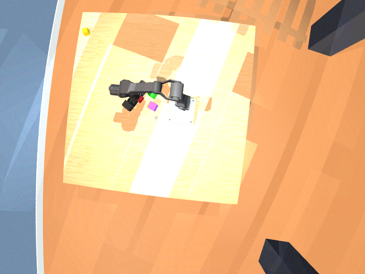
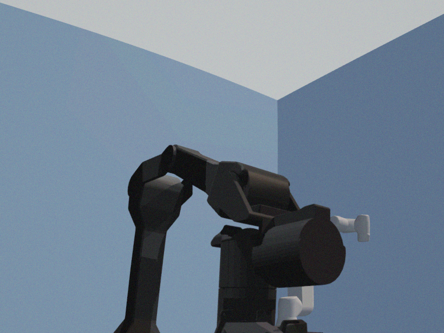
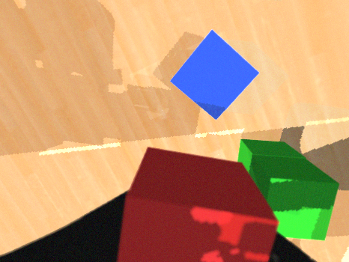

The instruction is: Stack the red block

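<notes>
Top view: the dark arm [image 1: 147,87] reaches from its base plate [image 1: 184,118] leftward across the pale wooden board [image 1: 97,153], with the gripper [image 1: 135,101] at its far end clamped on the red block [image 1: 140,99]. The green tower [image 1: 152,95] shows just to the right of the red block, half covered by the arm's link, and a magenta block [image 1: 152,106] lies just below the tower. A yellow block [image 1: 85,31] sits well apart near the board's upper left corner. At this scale the fingers themselves are not distinguishable, and whether the red block is above the tower's height cannot be told. Exterior view: only the arm's upper links [image 2: 229,193] are seen against the blue walls [image 2: 71,125], with a white arm-shaped fixture [image 2: 351,226] behind; no block, board or gripper appears here. Wrist view: the red block [image 3: 198,209] fills the lower centre, held between the fingers, which show as dark shapes on both sides of it. The green tower [image 3: 292,187] stands just to its right, seemingly apart from it, with two stacked cubes apparent. A blue block [image 3: 214,75], hidden under the arm in the top view, lies beyond on the board.
</notes>
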Motion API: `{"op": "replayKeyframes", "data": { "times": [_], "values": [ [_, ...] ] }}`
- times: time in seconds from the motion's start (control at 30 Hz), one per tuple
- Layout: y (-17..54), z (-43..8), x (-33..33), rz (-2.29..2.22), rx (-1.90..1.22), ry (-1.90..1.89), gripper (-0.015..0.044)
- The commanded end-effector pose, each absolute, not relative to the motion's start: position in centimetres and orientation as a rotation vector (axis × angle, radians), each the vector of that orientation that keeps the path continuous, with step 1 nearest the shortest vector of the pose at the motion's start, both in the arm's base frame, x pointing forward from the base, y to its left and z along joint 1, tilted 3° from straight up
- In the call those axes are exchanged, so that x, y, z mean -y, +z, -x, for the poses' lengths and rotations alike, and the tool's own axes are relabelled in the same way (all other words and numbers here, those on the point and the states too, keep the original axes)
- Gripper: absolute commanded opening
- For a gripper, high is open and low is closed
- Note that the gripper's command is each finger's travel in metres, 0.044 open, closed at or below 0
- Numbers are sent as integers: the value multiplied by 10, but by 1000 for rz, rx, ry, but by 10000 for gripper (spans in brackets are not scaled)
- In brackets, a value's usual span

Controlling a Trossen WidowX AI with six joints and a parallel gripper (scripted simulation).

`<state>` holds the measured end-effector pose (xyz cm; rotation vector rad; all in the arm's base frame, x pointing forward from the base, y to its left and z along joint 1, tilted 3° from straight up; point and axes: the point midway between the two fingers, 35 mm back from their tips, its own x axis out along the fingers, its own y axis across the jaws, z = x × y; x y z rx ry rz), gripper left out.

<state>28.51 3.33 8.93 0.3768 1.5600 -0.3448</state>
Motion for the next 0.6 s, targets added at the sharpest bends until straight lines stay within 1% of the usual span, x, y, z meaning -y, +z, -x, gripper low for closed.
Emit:
{"op": "replayKeyframes", "data": {
  "times": [0.0, 0.33, 0.57],
  "values": [
    [88, -272, -14, -371, -1558, -345, 0],
    [82, -236, 27, -368, -1561, -348, 0],
    [76, -232, 29, -368, -1561, -348, 0]
  ]
}}
